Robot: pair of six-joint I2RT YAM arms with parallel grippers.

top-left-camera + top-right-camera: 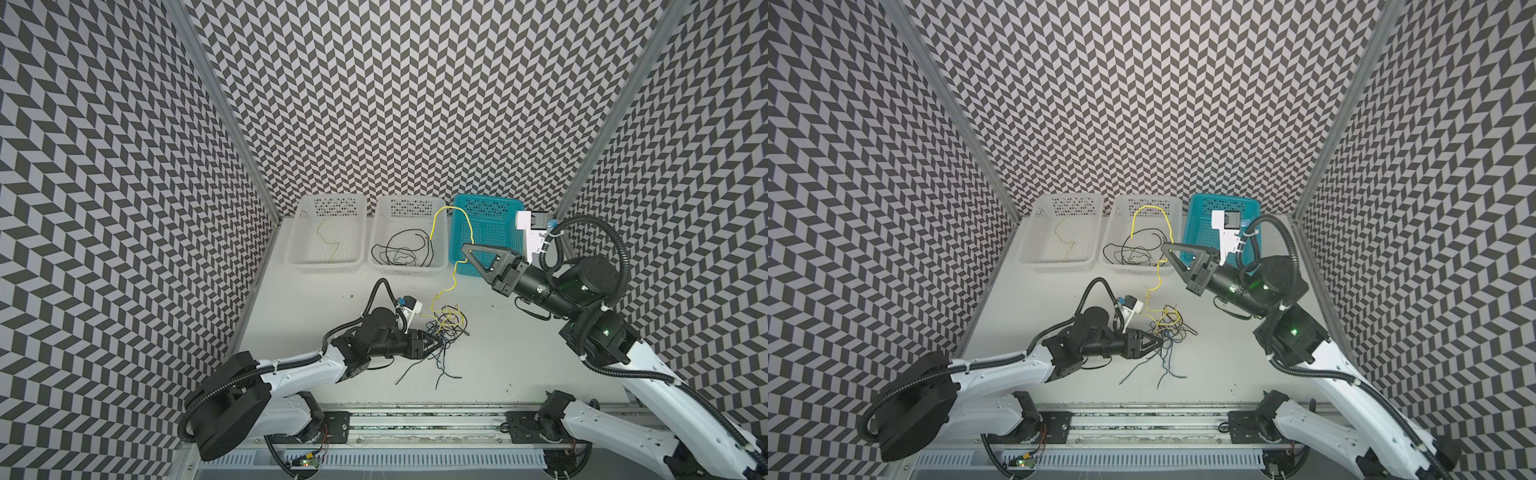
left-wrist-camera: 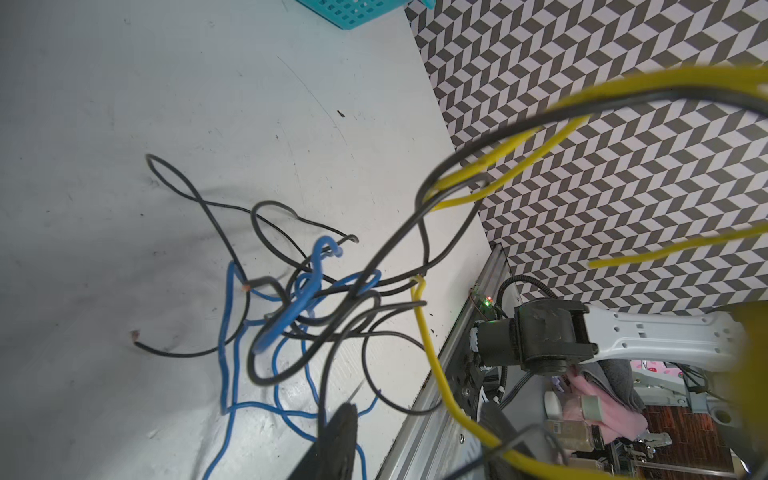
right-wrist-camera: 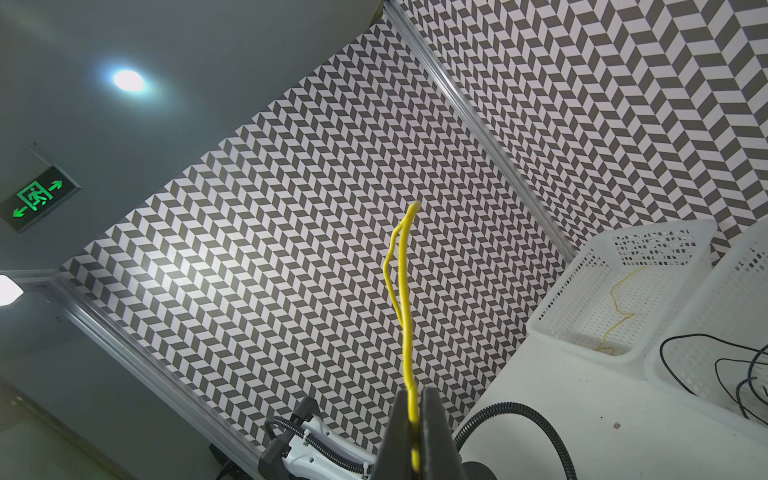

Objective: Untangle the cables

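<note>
The right gripper (image 1: 466,248), raised by the perforated teal basket (image 1: 494,210), pinches a kinked yellow cable (image 3: 409,382) trailing near-left to the limp black-blue-yellow tangle (image 1: 446,324) on the table (image 1: 519,353), where the left gripper (image 1: 436,341) stands parted.

Walls papered in a black-and-white zigzag pattern (image 1: 386,95) are closing in the table (image 1: 519,345) on its left, far and right sides in both top views. Two metal posts are running up the far corners, one on the left (image 1: 224,108) and one on the right (image 1: 619,108). The white table is showing scuffs and dark specks, and a metal rail (image 1: 415,419) is lying along its near edge.

In the right wrist view a round lamp (image 3: 129,80) is shining from a grey ceiling (image 3: 228,37), with a green exit sign (image 3: 37,199) hanging nearby. In the left wrist view a dark wood floor (image 2: 685,440) and a pink cloth (image 2: 606,403) are showing beyond the table.
</note>
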